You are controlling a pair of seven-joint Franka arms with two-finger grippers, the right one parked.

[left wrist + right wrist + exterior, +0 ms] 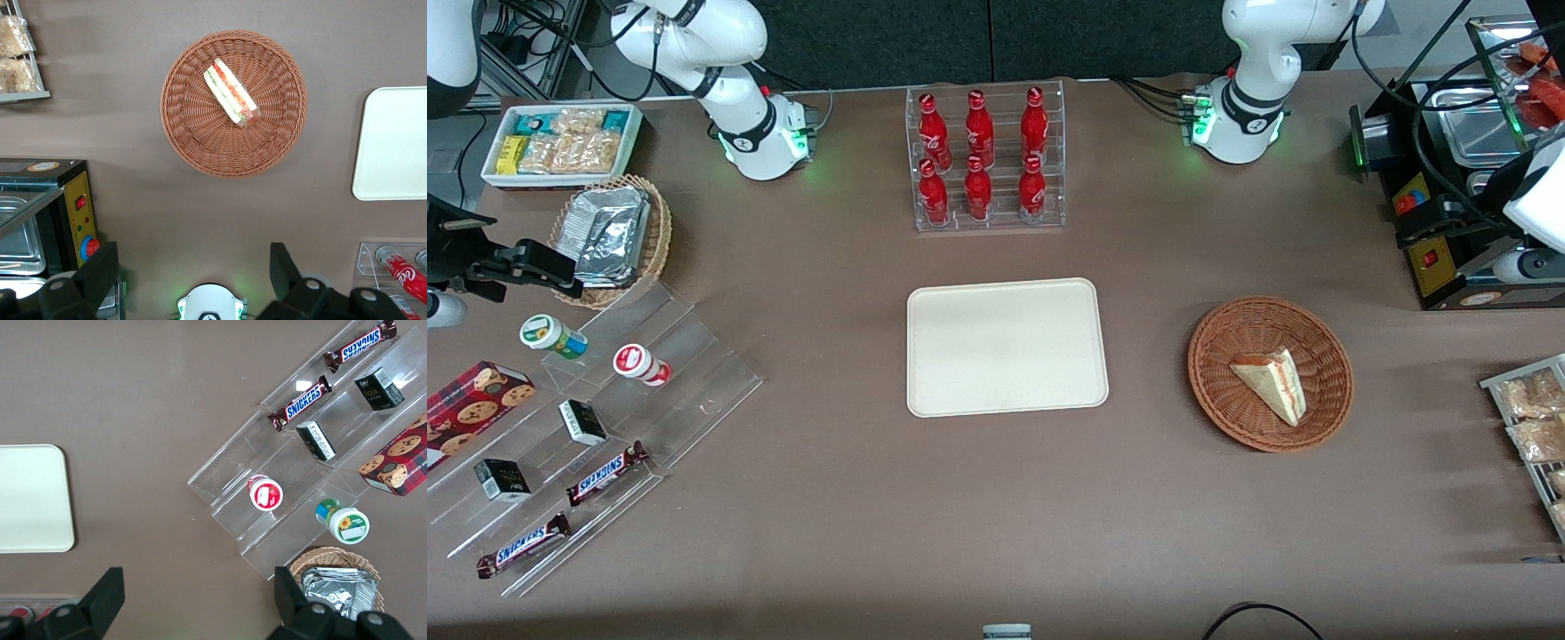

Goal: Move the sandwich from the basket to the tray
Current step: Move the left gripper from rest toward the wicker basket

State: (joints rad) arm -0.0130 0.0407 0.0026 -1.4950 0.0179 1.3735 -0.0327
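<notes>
The sandwich (1272,382) is a wrapped triangular wedge lying in the round reddish-brown basket (1227,329). The cream tray (1005,347) lies bare at the table's middle, beside the basket toward the parked arm's end. My left gripper (193,267) hangs high above the table, open and empty, with its fingers (100,273) wide apart. It is farther from the front camera than the basket, well apart from it. The left wrist view shows the sandwich (231,93) with its red and green filling edge up in the basket (200,133), and one end of the tray (393,147).
A clear rack of red bottles (985,160) stands farther back than the tray. A black appliance (1449,204) and a rack of snack bags (1534,427) sit at the working arm's end. A clear stepped stand (587,427), a tan foil-packet basket (614,236) and a white bin (560,142) sit at the parked arm's end.
</notes>
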